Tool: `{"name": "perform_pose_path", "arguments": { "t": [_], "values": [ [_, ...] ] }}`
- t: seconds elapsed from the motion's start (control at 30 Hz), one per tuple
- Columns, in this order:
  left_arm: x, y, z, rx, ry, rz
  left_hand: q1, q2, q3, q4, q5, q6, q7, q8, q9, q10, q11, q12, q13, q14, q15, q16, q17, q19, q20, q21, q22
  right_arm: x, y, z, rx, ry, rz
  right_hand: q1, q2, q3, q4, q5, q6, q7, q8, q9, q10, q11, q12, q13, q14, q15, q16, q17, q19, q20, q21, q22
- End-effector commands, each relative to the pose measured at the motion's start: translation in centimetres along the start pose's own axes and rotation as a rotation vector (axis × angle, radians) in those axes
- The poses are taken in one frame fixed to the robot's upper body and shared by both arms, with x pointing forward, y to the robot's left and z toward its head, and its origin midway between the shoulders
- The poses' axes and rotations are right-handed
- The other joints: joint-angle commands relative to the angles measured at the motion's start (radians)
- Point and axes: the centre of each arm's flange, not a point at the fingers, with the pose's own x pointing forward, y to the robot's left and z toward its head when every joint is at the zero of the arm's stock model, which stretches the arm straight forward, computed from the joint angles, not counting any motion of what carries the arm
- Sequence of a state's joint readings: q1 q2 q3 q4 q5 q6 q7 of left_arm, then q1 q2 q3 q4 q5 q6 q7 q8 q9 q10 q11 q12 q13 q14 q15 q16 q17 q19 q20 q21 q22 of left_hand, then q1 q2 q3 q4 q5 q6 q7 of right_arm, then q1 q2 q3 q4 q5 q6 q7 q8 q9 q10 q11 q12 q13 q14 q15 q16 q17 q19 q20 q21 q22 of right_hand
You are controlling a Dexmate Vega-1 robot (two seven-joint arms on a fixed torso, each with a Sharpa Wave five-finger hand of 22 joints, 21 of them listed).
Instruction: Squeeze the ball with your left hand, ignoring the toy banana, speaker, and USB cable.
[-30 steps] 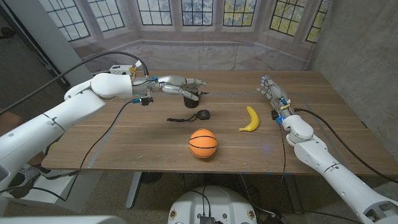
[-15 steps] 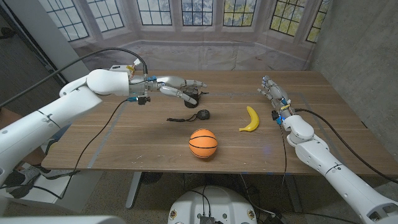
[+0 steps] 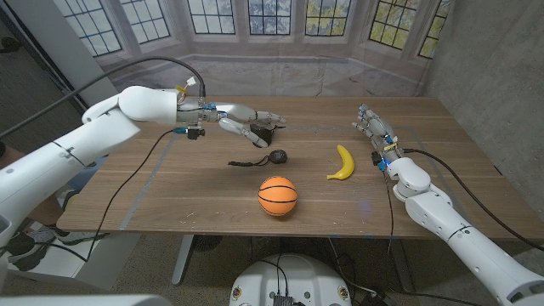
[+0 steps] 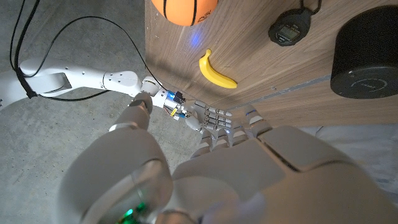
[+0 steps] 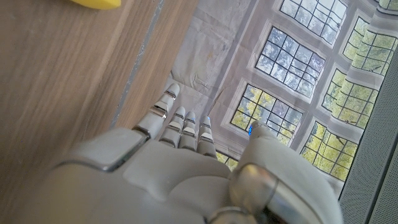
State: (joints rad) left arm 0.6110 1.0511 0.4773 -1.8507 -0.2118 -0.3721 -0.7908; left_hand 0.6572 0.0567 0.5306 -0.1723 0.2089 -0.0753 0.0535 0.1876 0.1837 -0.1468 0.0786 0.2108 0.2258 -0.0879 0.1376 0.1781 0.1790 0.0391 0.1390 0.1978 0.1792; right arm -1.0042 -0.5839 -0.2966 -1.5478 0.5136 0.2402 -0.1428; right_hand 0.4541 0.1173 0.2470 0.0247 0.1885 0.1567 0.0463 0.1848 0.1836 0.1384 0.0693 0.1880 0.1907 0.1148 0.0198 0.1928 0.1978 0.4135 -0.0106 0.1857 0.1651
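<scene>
We see the orange basketball (image 3: 278, 195) sitting near the desk's (image 3: 187, 195) front edge, well apart from both hands. Our left hand (image 3: 246, 121) hovers over the black speaker (image 3: 262, 132) at the back, fingers spread and empty. Our right hand (image 3: 374, 129) waits beside the toy banana (image 3: 342, 163), fingers straight and holding nothing.

Item count on the wooden table (image 3: 195, 191): one orange ball (image 3: 278, 195), one yellow toy banana (image 3: 342, 163), one black cylindrical speaker (image 3: 262, 132), and one small black round device on a cord (image 3: 277, 157). Two robot hands were present: left hand (image 3: 248, 121), right hand (image 3: 372, 125).
</scene>
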Motion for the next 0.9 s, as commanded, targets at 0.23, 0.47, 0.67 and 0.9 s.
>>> {"name": "perform_pose_path", "arguments": {
  "t": [0.23, 0.47, 0.67, 0.9],
  "values": [
    [0.3, -0.6, 0.9, 0.1, -0.014, -0.111, 0.022, 0.002, -0.001, -0.001, 0.0, -0.007, -0.004, 0.004, 0.004, -0.006, -0.006, 0.008, 0.003, -0.008, 0.001, 0.007, 0.006, 0.002, -0.005, 0.002, 0.002, -1.0, 0.3, 0.0, -0.021, 0.009, 0.003, -0.003, -0.002, 0.002, -0.009, 0.0, -0.006, 0.001, 0.0, 0.003, -0.004, -0.002, 0.001, 0.003, 0.001, 0.002, 0.003, 0.002, 0.0, 0.01, 0.003, 0.005],
    [0.2, -1.4, 1.2, 0.11, -0.019, -0.136, 0.029, 0.0, -0.001, -0.001, 0.0, -0.006, -0.003, 0.006, 0.004, -0.006, -0.007, 0.01, 0.003, -0.008, 0.0, 0.008, 0.006, 0.002, -0.007, 0.002, 0.002, -1.6, 0.7, -0.2, -0.032, 0.025, -0.006, -0.004, -0.002, 0.002, -0.01, 0.0, -0.01, 0.001, 0.0, 0.003, -0.005, -0.002, 0.001, 0.003, 0.0, 0.002, 0.003, 0.002, -0.001, 0.013, 0.003, 0.005],
    [0.1, -1.8, 1.5, 0.128, -0.018, -0.152, 0.036, -0.003, -0.002, -0.003, 0.0, -0.011, -0.002, 0.005, 0.004, -0.01, -0.007, 0.009, 0.004, -0.014, 0.002, 0.006, 0.006, 0.001, -0.008, 0.002, 0.002, -1.9, 0.9, 0.0, -0.046, 0.033, -0.017, -0.006, -0.002, 0.001, -0.011, 0.0, -0.012, 0.0, 0.0, 0.003, -0.007, -0.002, 0.001, 0.003, -0.001, 0.002, 0.003, 0.002, -0.003, 0.016, 0.003, 0.005],
    [0.0, -2.0, 1.8, 0.151, -0.019, -0.181, 0.053, -0.011, -0.003, -0.007, -0.001, -0.025, -0.001, 0.004, 0.004, -0.018, -0.004, 0.009, 0.005, -0.019, 0.004, 0.006, 0.005, -0.006, -0.009, 0.0, 0.001, -2.1, 1.0, 0.1, -0.052, 0.035, -0.024, -0.006, -0.003, 0.001, -0.013, -0.001, -0.015, 0.001, 0.0, 0.003, -0.011, -0.002, 0.0, 0.003, -0.003, 0.002, 0.003, 0.002, -0.004, 0.017, 0.003, 0.005]
  ]
}}
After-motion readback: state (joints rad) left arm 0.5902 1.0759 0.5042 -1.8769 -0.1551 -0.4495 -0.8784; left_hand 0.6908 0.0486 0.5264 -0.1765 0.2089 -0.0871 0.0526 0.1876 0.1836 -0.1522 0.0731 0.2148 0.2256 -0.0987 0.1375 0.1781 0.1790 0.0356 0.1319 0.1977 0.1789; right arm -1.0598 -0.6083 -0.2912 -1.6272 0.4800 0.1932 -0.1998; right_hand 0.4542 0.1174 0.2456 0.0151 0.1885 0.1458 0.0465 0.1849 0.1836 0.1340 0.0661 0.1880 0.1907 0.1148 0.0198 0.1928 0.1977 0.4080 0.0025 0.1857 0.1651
